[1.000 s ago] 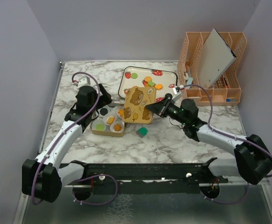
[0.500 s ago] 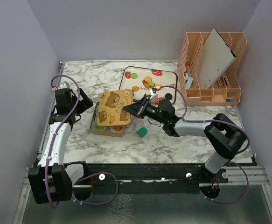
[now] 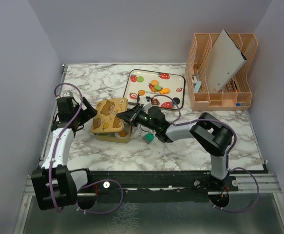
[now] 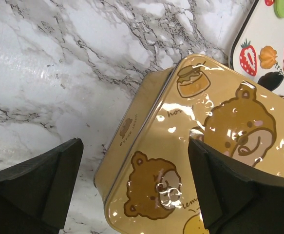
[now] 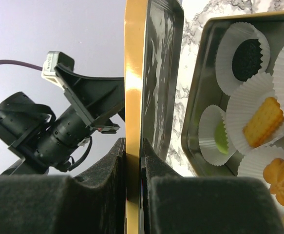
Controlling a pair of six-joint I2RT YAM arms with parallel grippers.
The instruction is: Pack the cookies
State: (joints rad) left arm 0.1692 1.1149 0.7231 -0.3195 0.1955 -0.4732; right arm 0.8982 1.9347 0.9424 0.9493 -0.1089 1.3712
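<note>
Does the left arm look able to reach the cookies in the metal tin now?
Probably not: the yellow bear-print lid, gripped by the right end effector, covers most of the metal tin.

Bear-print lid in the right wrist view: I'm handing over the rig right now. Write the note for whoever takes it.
Right gripper: shut on the lid, which is tilted over the tin, not seated.
Left gripper: open, empty, at the tin's left side.
Done: some cookies sit in paper cups inside the tin.
Left: loose cookies lie on the strawberry tray; leave them there and seat the lid.
</note>
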